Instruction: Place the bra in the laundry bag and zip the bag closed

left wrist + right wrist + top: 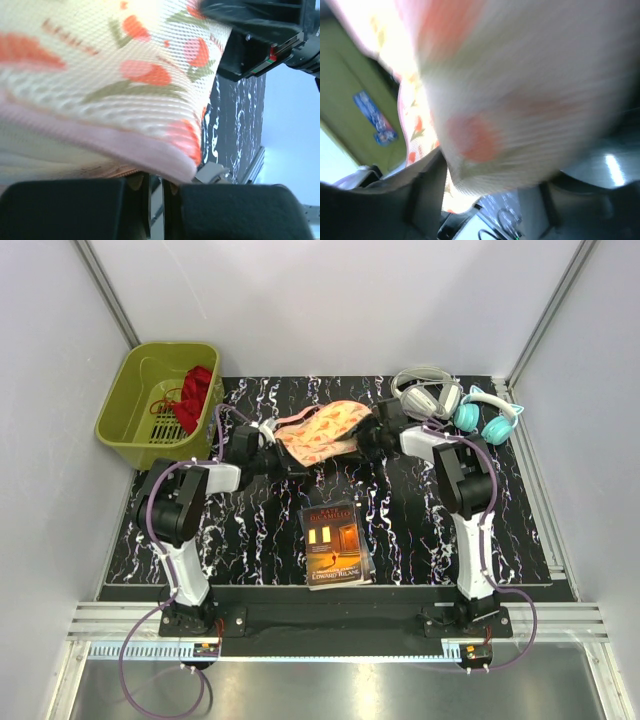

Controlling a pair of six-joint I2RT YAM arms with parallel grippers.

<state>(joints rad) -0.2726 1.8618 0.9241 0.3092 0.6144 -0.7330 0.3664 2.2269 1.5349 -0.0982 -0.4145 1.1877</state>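
Peach-pink printed mesh laundry bag (320, 432) stretched between my two hands over the black, white-veined worktop (420, 530).
My left hand (156, 185) is clenched on the bag's pink zip edging, with the domed cloth rising just above its fingers (75, 207). My right hand (368, 436) meets the bag's other end. Blurred fabric fills the space between its fingers, and I cannot tell whether they grip it. A paperback book (336, 545) lies nearer me than both hands.

Laundry bag (320, 432) at the table's (420, 530) rear centre, flanked by left tool (271, 442) and right tool (368, 435). Book (336, 545) lies nearer the bases.
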